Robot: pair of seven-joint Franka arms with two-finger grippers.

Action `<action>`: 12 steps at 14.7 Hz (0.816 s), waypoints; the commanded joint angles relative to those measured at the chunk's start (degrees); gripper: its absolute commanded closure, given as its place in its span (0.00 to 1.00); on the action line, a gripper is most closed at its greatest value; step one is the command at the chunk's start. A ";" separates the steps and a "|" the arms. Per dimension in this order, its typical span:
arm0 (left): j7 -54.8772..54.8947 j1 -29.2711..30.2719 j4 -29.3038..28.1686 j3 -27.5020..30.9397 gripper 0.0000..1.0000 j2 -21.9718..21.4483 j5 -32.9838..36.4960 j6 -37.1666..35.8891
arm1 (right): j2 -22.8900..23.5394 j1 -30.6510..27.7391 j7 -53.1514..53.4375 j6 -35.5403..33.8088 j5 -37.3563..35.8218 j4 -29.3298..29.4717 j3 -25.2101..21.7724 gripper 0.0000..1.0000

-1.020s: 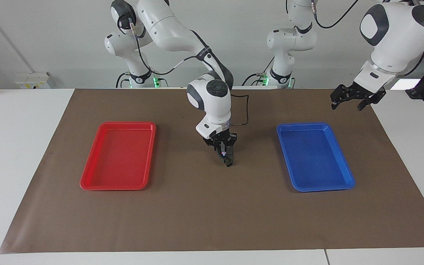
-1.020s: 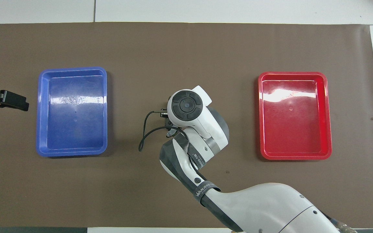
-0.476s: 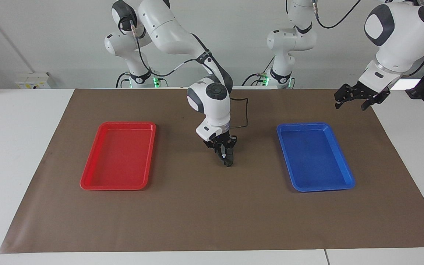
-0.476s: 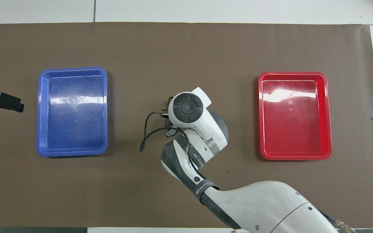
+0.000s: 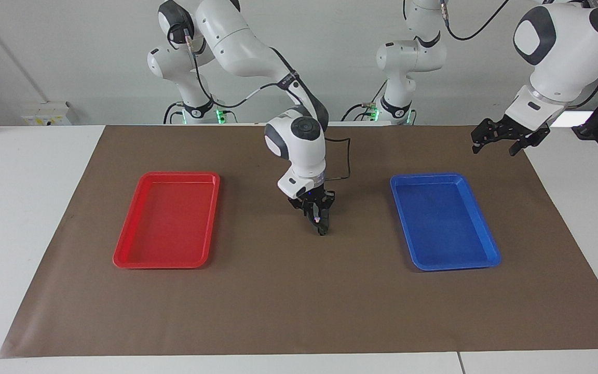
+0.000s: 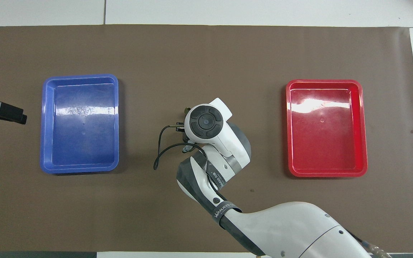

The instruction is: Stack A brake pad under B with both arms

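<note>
Neither the small flat A brake pad nor the long crescent piece B shows plainly in either view. My right gripper [image 5: 322, 228] points straight down at the middle of the brown mat [image 5: 299, 301], between the two trays, with its tips at or just above the mat. Something dark at its tips cannot be told apart from the gripper. In the overhead view the right arm's wrist [image 6: 205, 122] covers that spot. My left gripper [image 5: 504, 139] is open and empty. It hangs in the air over the mat's edge at the left arm's end, beside the blue tray, and also shows in the overhead view [image 6: 2, 111].
A blue tray [image 5: 418, 181] lies on the mat toward the left arm's end, and a red tray [image 5: 146, 183] toward the right arm's end. Both show nothing inside. A black cable [image 6: 160, 150] loops off the right wrist.
The left gripper has drifted a little away from the blue tray, toward the table's end. The right wrist shifted very slightly over the same spot at the mat's middle.
</note>
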 commanded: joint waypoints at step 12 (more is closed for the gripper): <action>0.73 0.60 0.27 -0.37 0.00 0.09 -0.09 -0.40 | -0.75 0.35 0.49 1.59 0.03 -1.13 -0.08 0.97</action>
